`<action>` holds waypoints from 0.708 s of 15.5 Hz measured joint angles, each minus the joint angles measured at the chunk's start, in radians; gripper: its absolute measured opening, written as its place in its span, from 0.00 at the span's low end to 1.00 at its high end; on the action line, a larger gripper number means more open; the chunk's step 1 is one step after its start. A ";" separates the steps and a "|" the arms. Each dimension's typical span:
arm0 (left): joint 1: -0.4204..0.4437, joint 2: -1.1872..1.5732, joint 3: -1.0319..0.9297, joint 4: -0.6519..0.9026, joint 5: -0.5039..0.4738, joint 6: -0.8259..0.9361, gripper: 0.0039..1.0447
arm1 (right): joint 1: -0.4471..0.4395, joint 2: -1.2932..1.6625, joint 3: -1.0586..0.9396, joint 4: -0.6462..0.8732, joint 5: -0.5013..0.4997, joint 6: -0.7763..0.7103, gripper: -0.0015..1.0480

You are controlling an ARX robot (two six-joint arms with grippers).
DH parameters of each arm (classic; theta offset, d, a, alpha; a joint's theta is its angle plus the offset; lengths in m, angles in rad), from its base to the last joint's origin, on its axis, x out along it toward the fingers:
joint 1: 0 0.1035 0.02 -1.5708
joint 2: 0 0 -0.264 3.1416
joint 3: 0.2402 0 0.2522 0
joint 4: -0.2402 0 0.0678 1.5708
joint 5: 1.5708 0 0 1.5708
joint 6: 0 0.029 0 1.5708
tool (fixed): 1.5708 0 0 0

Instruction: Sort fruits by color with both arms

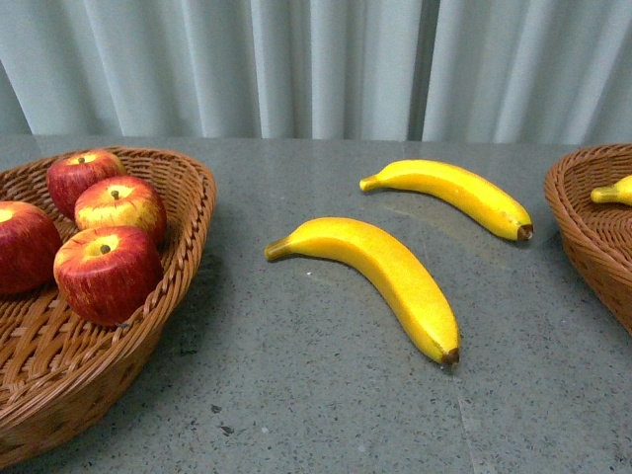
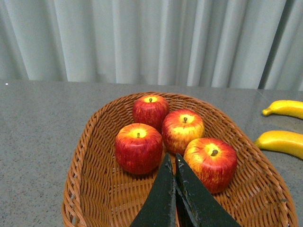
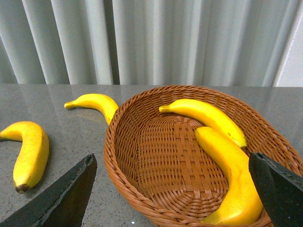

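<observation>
Several red apples with yellow patches lie in the left wicker basket. Two yellow bananas lie on the grey table between the baskets, one nearer and one farther. In the left wrist view my left gripper is shut and empty, hovering over the basket just short of the apples. In the right wrist view my right gripper is open wide and empty above the right basket, which holds two bananas. Neither arm shows in the front view.
The right basket's rim shows at the front view's right edge with a banana tip inside. A pale curtain hangs behind the table. The two loose bananas also show in the right wrist view.
</observation>
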 joint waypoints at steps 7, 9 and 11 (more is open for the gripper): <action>0.000 -0.129 -0.031 -0.085 0.000 0.000 0.01 | 0.000 0.000 0.000 0.000 0.000 0.000 0.94; 0.000 -0.249 -0.031 -0.260 0.002 0.001 0.01 | 0.000 0.000 0.000 0.000 0.000 0.000 0.94; 0.000 -0.299 -0.030 -0.264 -0.001 0.001 0.01 | 0.000 0.000 0.000 0.001 -0.001 0.000 0.94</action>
